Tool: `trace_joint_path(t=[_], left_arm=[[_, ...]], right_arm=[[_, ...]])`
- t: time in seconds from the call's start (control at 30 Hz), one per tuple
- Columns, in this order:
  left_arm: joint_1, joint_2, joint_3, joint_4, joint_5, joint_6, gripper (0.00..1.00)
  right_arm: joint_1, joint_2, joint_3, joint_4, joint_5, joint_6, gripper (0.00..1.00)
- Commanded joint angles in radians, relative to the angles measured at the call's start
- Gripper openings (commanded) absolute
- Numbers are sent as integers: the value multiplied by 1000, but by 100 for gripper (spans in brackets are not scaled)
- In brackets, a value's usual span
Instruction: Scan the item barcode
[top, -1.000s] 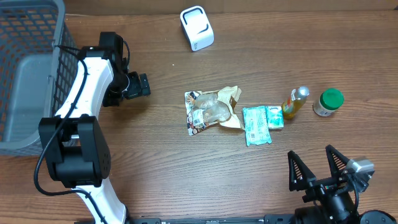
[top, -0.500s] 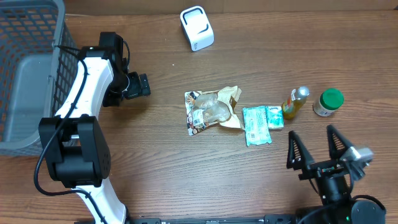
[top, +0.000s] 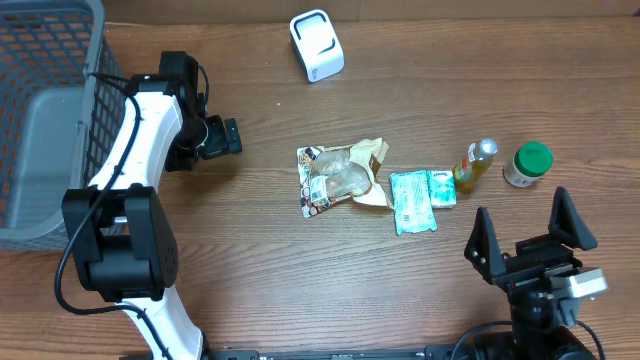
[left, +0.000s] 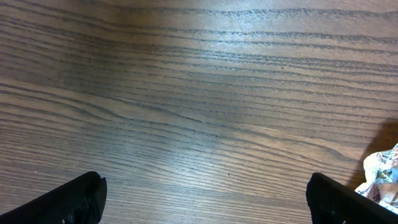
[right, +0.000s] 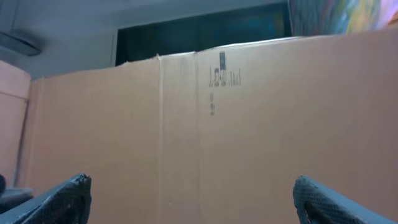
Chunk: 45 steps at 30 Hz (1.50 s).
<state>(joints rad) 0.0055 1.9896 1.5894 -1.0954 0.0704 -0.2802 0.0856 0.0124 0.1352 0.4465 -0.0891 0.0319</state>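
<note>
Your left gripper (top: 231, 137) sat at about 9 o'clock on the table (top: 250, 260), jaws spread wide and holding nothing. It was low over bare wood, with its fingers (left: 74, 200) dark in the bottom corners of the wrist view. Your right gripper (top: 520, 202) stood at 5 o'clock near the table's front edge, also spread wide and gripping nothing. Its camera faced a cardboard wall (right: 249, 137) carrying a small printed mark. The scanner (top: 316, 45) stood at 12 o'clock, well apart from both grippers. The goods lay in a loose row from the centre out toward 3 o'clock. A crumpled snack bag (top: 335, 180) came first, then a green packet (top: 412, 202) with a small green box (top: 442, 187) touching its 3 o'clock side. Next came a bottle (top: 475, 165) standing upright just beside the box, and last a green-lidded jar (top: 527, 165). You could not tell from these views which one was meant for scanning. A grey basket (top: 50, 60) filled the 10 o'clock corner.
</note>
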Motion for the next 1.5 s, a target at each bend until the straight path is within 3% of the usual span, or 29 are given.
trace_joint_path(t=[0.0,0.13,0.3,0.6,1.47], left_arm=[[-6,-22,9,0,-3,19,99],[-6,-22,9,0,-3,19,99],[-6,-22,9,0,-3,19,100],[-6,-22,9,0,-3,19,100],[-6,-22,9,0,-3,19,100]], right_arm=[[-4,-10,-61,17,8,-60,100],[-4,-10,-128,16,9,-63,100],[-4,-10,-127,-118,29,-67,100],[-4,-10,-127,-535,53,-66,100],[-4,-10,-127,-528,54,-66,100]])
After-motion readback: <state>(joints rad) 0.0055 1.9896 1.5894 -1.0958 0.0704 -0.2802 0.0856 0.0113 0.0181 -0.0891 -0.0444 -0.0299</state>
